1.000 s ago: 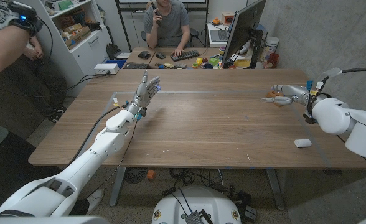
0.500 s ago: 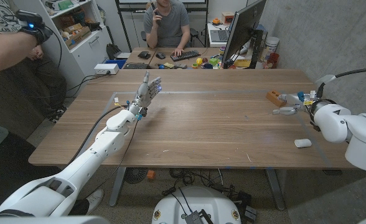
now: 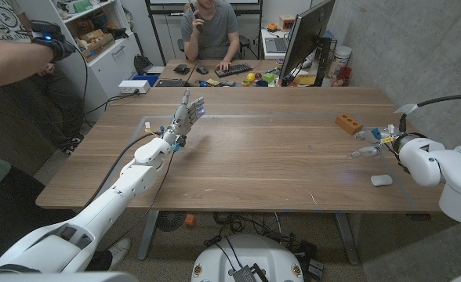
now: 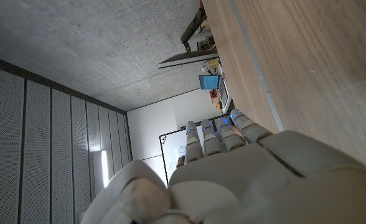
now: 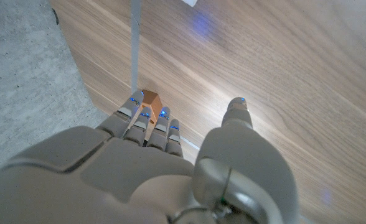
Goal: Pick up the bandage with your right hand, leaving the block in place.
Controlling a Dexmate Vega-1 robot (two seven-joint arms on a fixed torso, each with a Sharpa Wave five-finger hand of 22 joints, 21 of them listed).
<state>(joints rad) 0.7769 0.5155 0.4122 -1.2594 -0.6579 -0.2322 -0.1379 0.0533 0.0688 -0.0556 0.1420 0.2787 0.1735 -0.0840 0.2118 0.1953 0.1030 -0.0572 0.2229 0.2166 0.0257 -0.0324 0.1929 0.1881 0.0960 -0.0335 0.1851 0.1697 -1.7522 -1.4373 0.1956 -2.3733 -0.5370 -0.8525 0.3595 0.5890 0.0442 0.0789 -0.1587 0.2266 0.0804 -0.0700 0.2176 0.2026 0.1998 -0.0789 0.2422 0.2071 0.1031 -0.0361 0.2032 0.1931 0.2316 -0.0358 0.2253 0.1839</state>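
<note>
A small white bandage (image 3: 382, 180) lies on the wooden table (image 3: 270, 160) near its right front edge. An orange block (image 3: 347, 123) sits further back on the right; the right wrist view shows the block (image 5: 149, 99) just past my fingertips (image 5: 147, 114). My right hand (image 3: 372, 146) hovers between the two, fingers spread and holding nothing, clear of the block. In the right wrist view, the right hand (image 5: 164, 168) is over bare wood. My left hand (image 3: 185, 117) is raised at the table's far left with fingers pointing forward and nothing in it; the left wrist view shows this left hand (image 4: 233, 180) from behind.
Pale tape lines (image 3: 246, 117) cross the tabletop. Behind the table stand a desk with a monitor (image 3: 303, 37) and keyboard (image 3: 234, 70), where a person (image 3: 209, 27) sits. Another person's arm (image 3: 11, 51) reaches in at the left by a shelf (image 3: 97, 35).
My right hand has drawn back from the block toward the table's near right side, uncovering the block and ending closer to the bandage. The left arm has stayed put.
</note>
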